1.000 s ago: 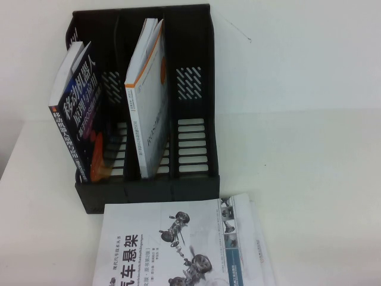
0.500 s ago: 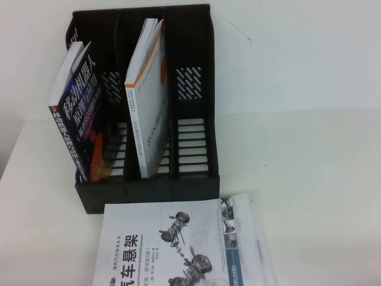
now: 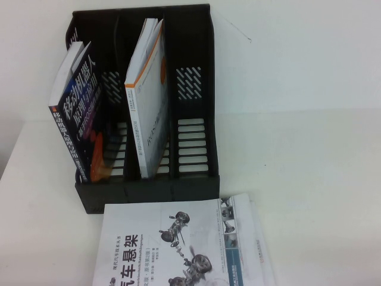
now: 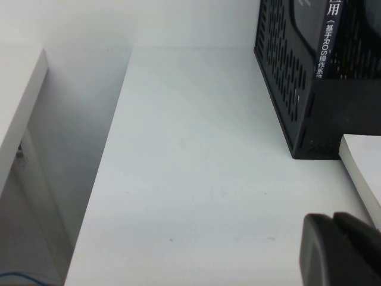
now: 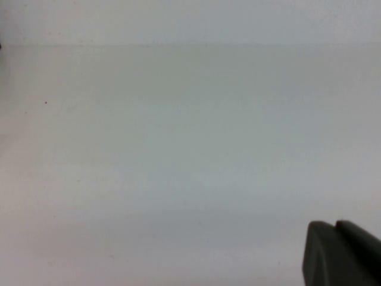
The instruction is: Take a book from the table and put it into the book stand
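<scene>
The book (image 3: 178, 250), white with a bold black title and a grey axle drawing, lies flat on the table (image 3: 297, 149) just in front of the black book stand (image 3: 149, 192). Its corner shows in the left wrist view (image 4: 363, 170) beside the stand (image 4: 292, 89). The stand's right compartment (image 3: 193, 143) holds nothing. Neither gripper shows in the high view. My left gripper (image 4: 333, 223) is shut and empty, high over the table to the left of the stand. My right gripper (image 5: 334, 227) is shut and empty over bare table.
A dark blue book (image 3: 80, 113) leans in the stand's left compartment and a white book (image 3: 149, 101) stands in the middle one. Another printed booklet (image 3: 253, 238) sticks out from under the book on its right. The table's left edge (image 4: 101, 179) drops to a gap.
</scene>
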Tool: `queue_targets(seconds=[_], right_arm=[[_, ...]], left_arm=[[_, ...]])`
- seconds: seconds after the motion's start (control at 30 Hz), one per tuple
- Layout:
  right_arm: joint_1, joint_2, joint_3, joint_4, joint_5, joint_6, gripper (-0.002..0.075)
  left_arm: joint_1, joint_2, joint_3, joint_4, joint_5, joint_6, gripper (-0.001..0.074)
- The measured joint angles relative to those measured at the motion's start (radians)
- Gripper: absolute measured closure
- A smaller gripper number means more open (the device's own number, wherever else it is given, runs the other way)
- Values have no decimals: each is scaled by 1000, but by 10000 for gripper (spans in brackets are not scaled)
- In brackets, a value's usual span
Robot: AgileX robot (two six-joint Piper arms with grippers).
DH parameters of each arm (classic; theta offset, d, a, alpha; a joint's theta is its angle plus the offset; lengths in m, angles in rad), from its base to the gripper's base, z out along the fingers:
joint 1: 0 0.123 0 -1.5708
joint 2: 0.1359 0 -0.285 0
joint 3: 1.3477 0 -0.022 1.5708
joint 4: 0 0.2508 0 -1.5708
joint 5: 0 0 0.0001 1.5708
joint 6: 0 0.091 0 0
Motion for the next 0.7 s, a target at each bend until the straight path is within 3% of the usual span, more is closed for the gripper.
queue_targets(seconds=[0.5, 0.7], right_arm=[[0, 0, 0, -4, -16, 0, 729], [0, 0, 7, -4, -196, 0, 729]], left_arm=[[0, 0, 0, 0, 0, 7, 738], [0, 0, 4, 0, -62, 19, 737]])
